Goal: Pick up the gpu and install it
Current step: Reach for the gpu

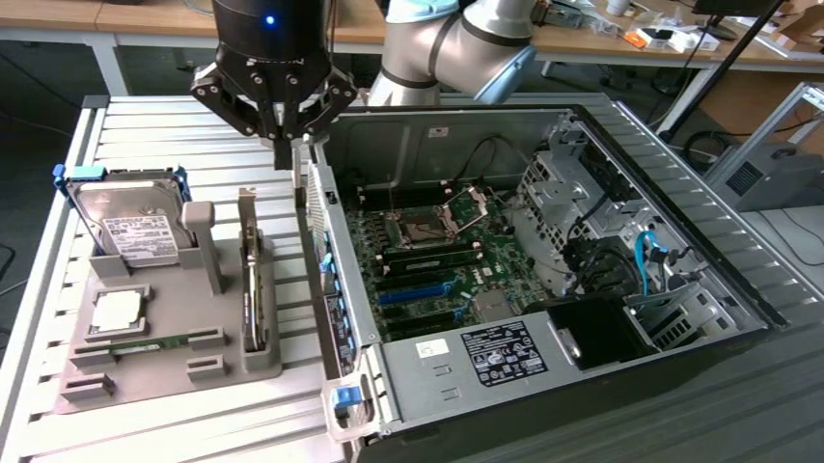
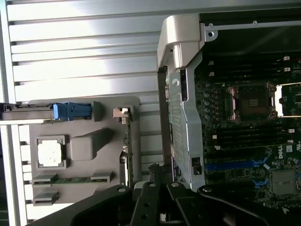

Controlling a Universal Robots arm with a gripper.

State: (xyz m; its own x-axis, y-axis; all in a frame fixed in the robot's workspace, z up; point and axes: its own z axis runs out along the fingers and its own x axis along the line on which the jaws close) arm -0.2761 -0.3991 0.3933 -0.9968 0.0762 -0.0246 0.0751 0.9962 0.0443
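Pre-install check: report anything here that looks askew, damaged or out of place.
Nothing stands out. The gpu stands on edge in the grey holder, the hard drive sits in its slot, and the open case looks intact. The shut gripper hovers above them.

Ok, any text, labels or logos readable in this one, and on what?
No text can be read here.
The hard drive label: print too small.
The power supply label: print and symbols too small.
A white mark on the motherboard: blurred, unreadable.
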